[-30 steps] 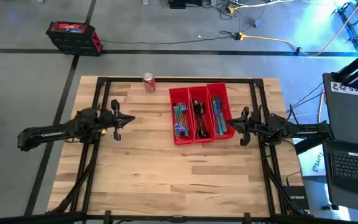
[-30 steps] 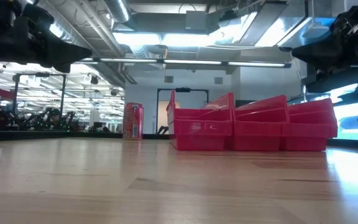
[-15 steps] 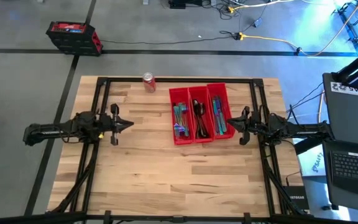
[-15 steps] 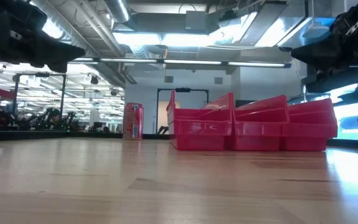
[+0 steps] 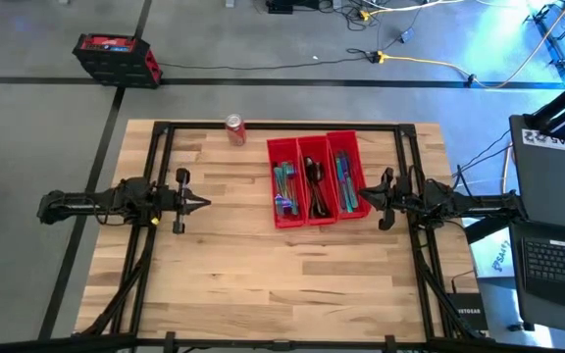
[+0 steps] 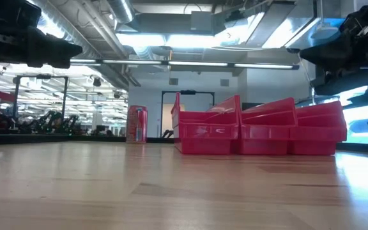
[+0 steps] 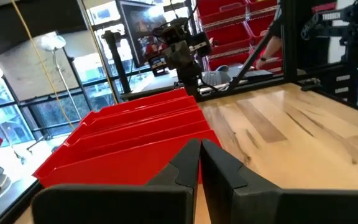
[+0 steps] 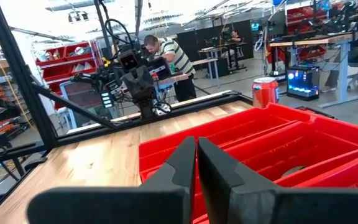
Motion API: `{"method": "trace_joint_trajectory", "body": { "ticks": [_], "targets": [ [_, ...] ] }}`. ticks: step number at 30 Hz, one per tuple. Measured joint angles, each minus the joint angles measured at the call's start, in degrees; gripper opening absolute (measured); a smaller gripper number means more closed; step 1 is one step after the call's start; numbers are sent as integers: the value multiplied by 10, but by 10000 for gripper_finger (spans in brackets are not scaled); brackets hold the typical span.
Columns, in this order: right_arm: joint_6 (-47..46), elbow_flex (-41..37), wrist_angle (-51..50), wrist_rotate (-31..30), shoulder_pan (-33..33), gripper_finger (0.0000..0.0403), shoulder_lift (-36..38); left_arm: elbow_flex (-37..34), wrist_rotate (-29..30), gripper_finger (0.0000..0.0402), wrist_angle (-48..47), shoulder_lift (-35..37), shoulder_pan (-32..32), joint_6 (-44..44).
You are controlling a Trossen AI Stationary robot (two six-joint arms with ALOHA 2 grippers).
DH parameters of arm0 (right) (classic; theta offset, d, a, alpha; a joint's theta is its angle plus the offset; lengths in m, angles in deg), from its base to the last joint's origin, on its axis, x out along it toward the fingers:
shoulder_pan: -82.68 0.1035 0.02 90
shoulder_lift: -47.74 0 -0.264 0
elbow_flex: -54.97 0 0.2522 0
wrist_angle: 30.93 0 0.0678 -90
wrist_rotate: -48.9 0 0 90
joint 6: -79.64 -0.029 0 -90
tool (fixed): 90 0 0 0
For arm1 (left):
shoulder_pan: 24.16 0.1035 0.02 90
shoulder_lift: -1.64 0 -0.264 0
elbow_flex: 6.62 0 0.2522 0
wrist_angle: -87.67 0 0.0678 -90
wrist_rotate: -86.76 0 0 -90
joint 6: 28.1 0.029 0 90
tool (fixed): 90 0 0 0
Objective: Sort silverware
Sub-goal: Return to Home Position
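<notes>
High view: both grippers' jaws are pressed closed with nothing between them, as each wrist view shows. The left gripper hangs well apart from the three red bins, out to their left. The right gripper hovers just beside the bins' right wall. The silverware lies inside the bins, with teal pieces in the left and right ones and dark spoons in the middle. A red soda can stands near the bins' far left corner on the wooden table.
</notes>
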Motion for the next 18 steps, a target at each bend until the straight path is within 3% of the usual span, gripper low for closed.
{"method": "trace_joint_trajectory", "body": {
  "ticks": [3, 9, 18],
  "targets": [
    [9, 0, -1, 7, 0, 0, -1, 0, 0, 0, 0, 0, 0, 6],
    [135, 0, -5, 34, 0, 0, -27, 0, 0, 0, -1, 0, 0, 5],
    [144, 0, -7, 41, 0, 0, -59, 0, 1, 0, -1, 0, 0, 3]
  ]
}}
